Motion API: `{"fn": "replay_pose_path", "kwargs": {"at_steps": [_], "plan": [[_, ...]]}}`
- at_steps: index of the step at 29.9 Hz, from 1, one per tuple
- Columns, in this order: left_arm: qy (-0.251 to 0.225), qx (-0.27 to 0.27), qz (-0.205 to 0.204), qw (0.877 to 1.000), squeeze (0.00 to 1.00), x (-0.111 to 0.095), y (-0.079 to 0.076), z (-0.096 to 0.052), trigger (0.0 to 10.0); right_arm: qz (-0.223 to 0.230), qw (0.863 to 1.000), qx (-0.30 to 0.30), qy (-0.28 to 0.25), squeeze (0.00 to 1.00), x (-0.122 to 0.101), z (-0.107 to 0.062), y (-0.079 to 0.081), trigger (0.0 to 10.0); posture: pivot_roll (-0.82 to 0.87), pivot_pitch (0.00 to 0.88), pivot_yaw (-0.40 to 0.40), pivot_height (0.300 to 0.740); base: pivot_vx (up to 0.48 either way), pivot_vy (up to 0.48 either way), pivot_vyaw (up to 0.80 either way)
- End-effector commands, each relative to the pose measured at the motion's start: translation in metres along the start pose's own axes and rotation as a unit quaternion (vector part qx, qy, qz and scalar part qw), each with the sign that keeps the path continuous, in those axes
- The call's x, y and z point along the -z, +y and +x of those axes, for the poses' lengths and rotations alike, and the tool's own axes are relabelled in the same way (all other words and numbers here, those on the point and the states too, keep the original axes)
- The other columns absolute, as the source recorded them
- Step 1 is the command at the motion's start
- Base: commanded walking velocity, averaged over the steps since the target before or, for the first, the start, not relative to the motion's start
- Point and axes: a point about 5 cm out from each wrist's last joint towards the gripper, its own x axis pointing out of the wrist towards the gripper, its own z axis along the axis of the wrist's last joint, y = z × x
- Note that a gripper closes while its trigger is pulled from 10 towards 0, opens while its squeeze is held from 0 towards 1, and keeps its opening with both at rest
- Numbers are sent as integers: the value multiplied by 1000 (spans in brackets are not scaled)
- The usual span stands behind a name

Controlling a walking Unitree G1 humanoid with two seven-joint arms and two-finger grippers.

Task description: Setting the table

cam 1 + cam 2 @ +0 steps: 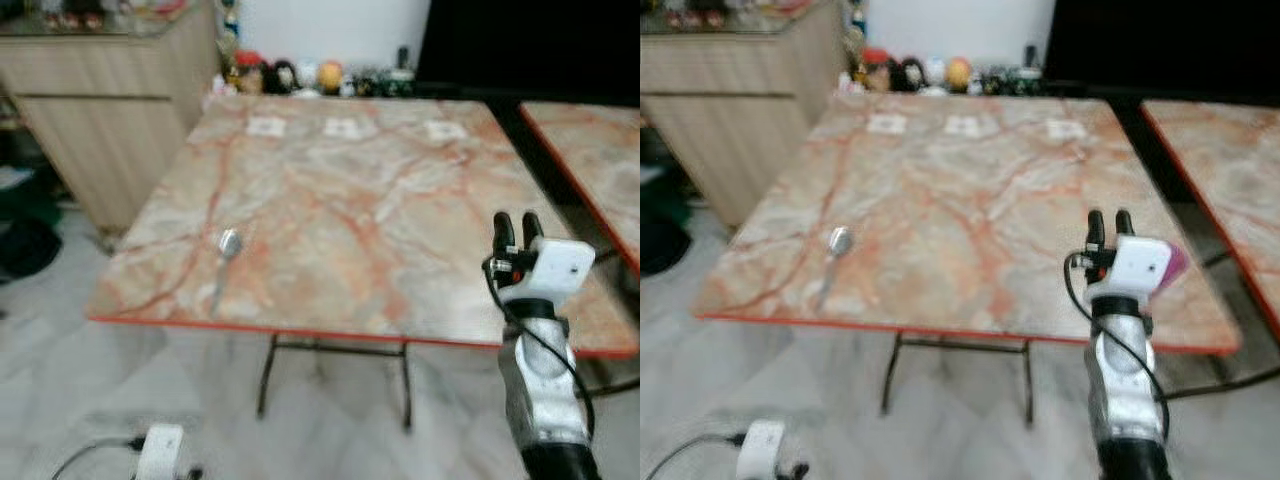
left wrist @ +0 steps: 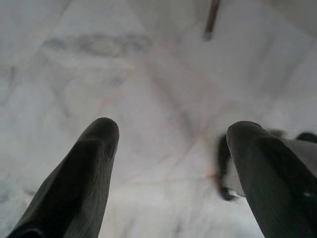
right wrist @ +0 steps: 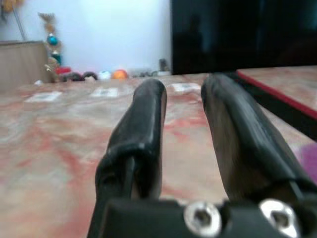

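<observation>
A metal spoon [image 1: 228,248] lies on the marble-patterned table [image 1: 350,200], near its front left corner, bowl pointing away from me. My right gripper [image 1: 517,222] is raised over the table's front right corner, far from the spoon. Its black fingers [image 3: 148,114] point toward the far edge, a narrow gap apart, with nothing between them. My left gripper [image 2: 171,129] hangs low at the left over the pale floor, open and empty.
Three small white cards [image 1: 342,128] lie in a row along the table's far edge. Small figurines [image 1: 300,75] line the wall behind. A wooden cabinet [image 1: 100,110] stands at the left, a second table [image 1: 590,150] at the right.
</observation>
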Motion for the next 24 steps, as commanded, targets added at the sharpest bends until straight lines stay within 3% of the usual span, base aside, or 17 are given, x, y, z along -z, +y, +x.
{"fn": "replay_pose_path", "kwargs": {"at_steps": [1,24], "plan": [[0,-6,3,1000,0,-2,5,0,10000,5,1000,-3,-14,0,-6,3,2,10000,73,18,-27,740,0,480,0],[3,-8,3,1000,0,0,8,-1,10000,8,1000,-2,-8,0,-3,3,2,10000,77,13,-26,740,0,480,0]]}}
